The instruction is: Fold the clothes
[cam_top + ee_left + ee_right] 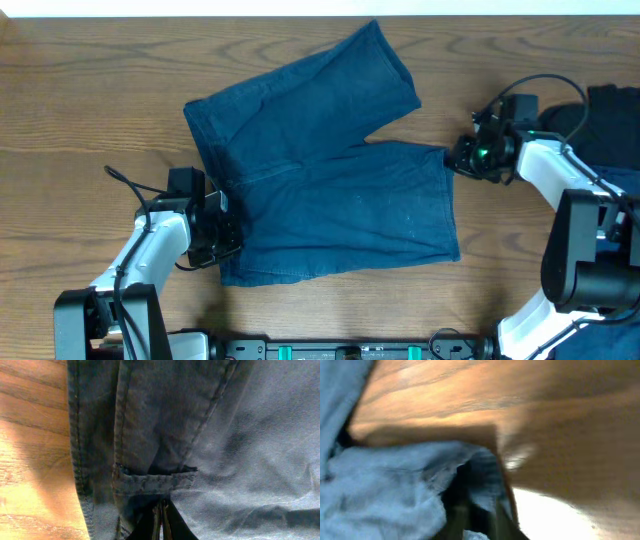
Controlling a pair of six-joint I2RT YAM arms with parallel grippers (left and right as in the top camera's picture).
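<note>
A pair of dark blue shorts (330, 190) lies flat on the wooden table, waistband at the left and the two legs spread to the right. My left gripper (225, 235) is at the near end of the waistband. In the left wrist view its fingers (161, 522) are pressed together on the cloth just below a belt loop (155, 481). My right gripper (455, 158) is at the hem corner of the near leg. The right wrist view is blurred; its fingers (477, 515) have blue cloth (385, 495) between them.
A pile of dark clothing (610, 125) lies at the right edge of the table, behind the right arm. Bare wood (90, 100) shows to the left of the shorts and along the front edge (350, 310).
</note>
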